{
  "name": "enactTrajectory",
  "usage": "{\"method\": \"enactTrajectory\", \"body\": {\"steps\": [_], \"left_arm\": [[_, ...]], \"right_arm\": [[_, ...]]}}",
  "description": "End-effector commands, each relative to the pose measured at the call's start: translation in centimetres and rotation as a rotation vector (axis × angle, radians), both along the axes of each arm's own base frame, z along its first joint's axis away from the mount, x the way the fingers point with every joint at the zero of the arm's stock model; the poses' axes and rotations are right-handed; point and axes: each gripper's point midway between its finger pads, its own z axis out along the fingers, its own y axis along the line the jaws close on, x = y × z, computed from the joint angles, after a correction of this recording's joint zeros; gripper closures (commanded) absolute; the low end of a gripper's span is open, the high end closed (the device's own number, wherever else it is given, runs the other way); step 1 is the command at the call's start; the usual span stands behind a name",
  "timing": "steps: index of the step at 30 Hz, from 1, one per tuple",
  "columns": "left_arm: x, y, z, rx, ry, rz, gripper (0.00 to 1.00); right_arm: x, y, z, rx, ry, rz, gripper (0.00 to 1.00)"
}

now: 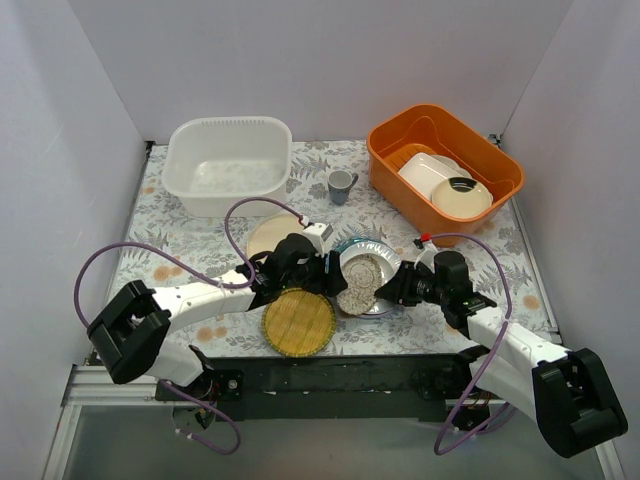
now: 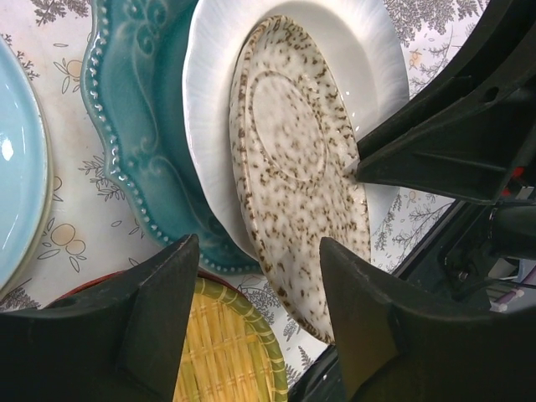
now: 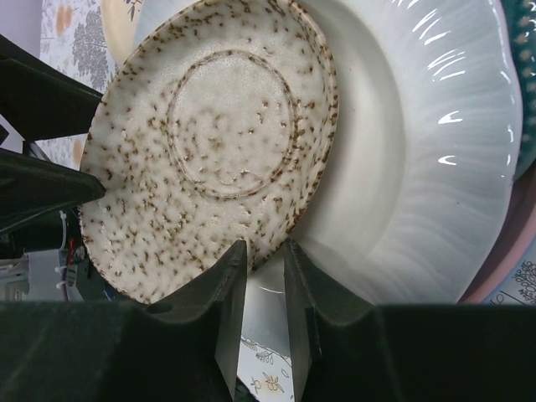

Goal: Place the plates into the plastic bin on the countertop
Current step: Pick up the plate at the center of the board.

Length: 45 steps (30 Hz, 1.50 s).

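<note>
A speckled cream plate (image 1: 358,280) stands tilted on a white ribbed plate (image 3: 419,151), which lies on a teal plate (image 2: 138,109). My right gripper (image 3: 264,247) is shut on the speckled plate's (image 3: 209,142) rim and holds it up on edge. My left gripper (image 2: 258,243) is open, its jaws on either side of the speckled plate's (image 2: 293,142) opposite edge. A yellow woven plate (image 1: 298,322) lies just in front, and a cream plate (image 1: 268,236) lies behind the left arm. The translucent white plastic bin (image 1: 227,165) stands empty at the back left of the countertop (image 1: 180,240).
An orange bin (image 1: 445,165) at the back right holds a white rectangular dish (image 1: 425,172) and a cream plate (image 1: 462,198). A small grey cup (image 1: 341,186) stands between the two bins. A light blue plate (image 2: 17,167) lies left of the teal one.
</note>
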Motion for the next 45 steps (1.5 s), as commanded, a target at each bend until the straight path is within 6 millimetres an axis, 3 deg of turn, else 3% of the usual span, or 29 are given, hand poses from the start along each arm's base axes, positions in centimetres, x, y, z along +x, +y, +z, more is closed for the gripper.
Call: {"method": "enactTrajectory", "body": {"steps": [1, 16, 24, 31, 35, 45], "left_arm": [[0.4, -0.5, 1.0, -0.003, -0.021, -0.008, 0.44], [-0.2, -1.1, 0.4, -0.01, 0.018, -0.039, 0.65], [-0.2, -0.5, 0.4, 0.009, 0.019, -0.019, 0.99], [-0.1, 0.0, 1.0, 0.002, 0.008, 0.005, 1.0], [0.3, 0.4, 1.2, 0.012, -0.007, 0.033, 1.0], [1.4, 3.0, 1.4, 0.095, -0.047, 0.149, 1.0]], "right_arm": [[0.4, 0.6, 1.2, 0.009, -0.048, 0.048, 0.68], [0.0, 2.4, 2.5, 0.044, -0.108, 0.133, 0.68], [0.2, 2.0, 2.7, 0.02, -0.127, 0.114, 0.68], [0.4, 1.6, 3.0, -0.005, -0.147, 0.095, 0.63], [0.5, 1.3, 3.1, -0.016, -0.153, 0.083, 0.53], [1.2, 0.5, 2.3, -0.081, -0.143, 0.04, 0.44]]}}
